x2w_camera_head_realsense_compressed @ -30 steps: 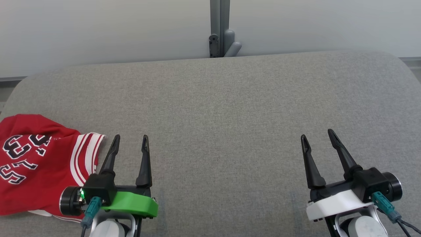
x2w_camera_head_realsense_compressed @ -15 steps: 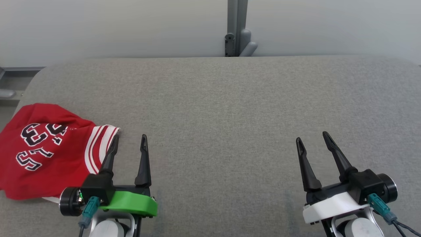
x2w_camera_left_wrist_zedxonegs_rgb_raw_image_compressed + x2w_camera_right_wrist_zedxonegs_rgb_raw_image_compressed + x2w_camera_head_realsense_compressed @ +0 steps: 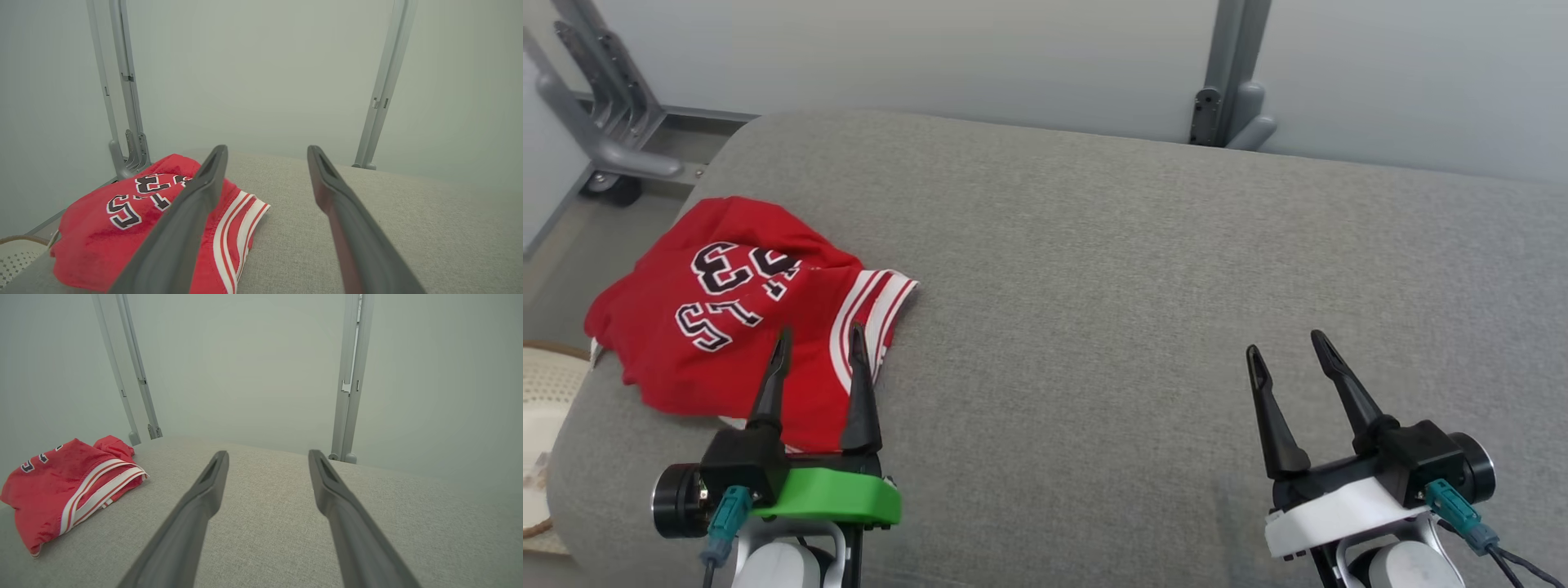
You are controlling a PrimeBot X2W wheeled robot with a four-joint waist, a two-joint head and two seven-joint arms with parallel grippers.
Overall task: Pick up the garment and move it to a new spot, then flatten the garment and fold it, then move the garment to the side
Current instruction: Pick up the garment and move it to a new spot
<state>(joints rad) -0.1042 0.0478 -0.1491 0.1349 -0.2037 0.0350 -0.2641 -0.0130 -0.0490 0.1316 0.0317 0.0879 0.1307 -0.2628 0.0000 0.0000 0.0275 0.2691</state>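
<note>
- Plainly, the red garment [image 3: 743, 310] lies crumpled at the left end of the grey cushioned surface [image 3: 1094, 269]. Black-and-white numerals face up on it, and a band of white stripes runs along its right edge.
- The left gripper [image 3: 819, 329] has its two dark fingers spread apart with nothing held between them. In the head view its fingertips lie over the garment's near part, by the striped band; whether they touch the cloth cannot be told.
- In the left wrist view one finger crosses in front of the garment, and the other points over bare grey fabric beside the striped edge.
- The right gripper [image 3: 1284, 341] is likewise spread wide and empty. It is over the right part of the cushion, well apart from the garment.
- Beyond the cushion's far edge stands a pale wall panel with an upright grey metal post [image 3: 1229, 73].
- A grey metal frame [image 3: 596, 122] stands off the cushion's far-left corner.
- A pale round woven thing [image 3: 543, 441], perhaps a basket, sits below the cushion's left end, near the garment.
</note>
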